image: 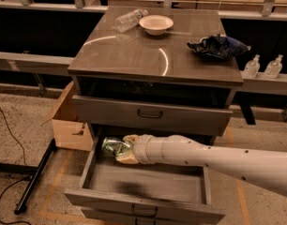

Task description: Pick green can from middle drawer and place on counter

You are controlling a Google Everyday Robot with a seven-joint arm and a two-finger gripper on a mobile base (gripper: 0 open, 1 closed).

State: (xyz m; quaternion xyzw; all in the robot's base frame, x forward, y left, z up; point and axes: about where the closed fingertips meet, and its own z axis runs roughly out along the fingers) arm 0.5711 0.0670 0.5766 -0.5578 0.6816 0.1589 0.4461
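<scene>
The green can (114,146) is held in my gripper (124,150), lifted above the back left of the open middle drawer (148,184), just below the closed upper drawer. The gripper's pale fingers are shut around the can's right end. My white arm (214,159) reaches in from the lower right across the drawer. The counter (153,55) is the glossy grey-brown top above the drawers.
On the counter lie a clear plastic bottle (129,18), a white bowl (156,24) and a dark blue crumpled bag (218,46). The closed upper drawer (150,114) sits over the can. A cardboard box (68,121) and a black stand leg (35,177) are at the left.
</scene>
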